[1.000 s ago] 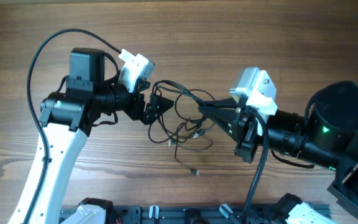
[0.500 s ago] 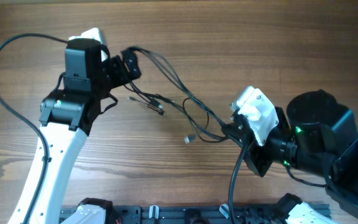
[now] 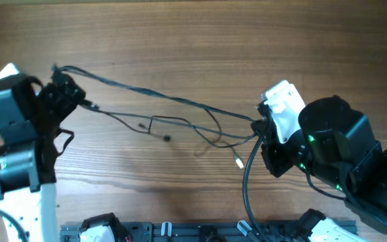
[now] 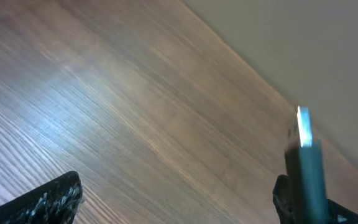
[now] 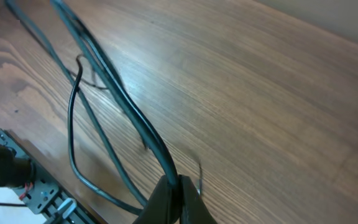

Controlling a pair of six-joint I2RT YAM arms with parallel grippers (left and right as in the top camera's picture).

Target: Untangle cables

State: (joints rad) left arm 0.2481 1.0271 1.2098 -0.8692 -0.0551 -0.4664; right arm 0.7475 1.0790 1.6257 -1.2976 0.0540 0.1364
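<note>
Jaws on my right gripper (image 5: 174, 185) pinch the thin dark cables (image 3: 180, 102) — glossy strands strung across the wood-grain worktop (image 3: 234, 40) to my left gripper (image 3: 64, 94), jaws spread wide, arms set well apart.

Cables (image 3: 173, 99) stretched across table (image 3: 247, 40) middle block passage; open wood far and near side.

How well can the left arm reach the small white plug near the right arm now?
Probably not well. The left gripper is open at the far left, the white plug sits close beside the right gripper, and the cables that gripper pinches stretch across the table between them.
</note>
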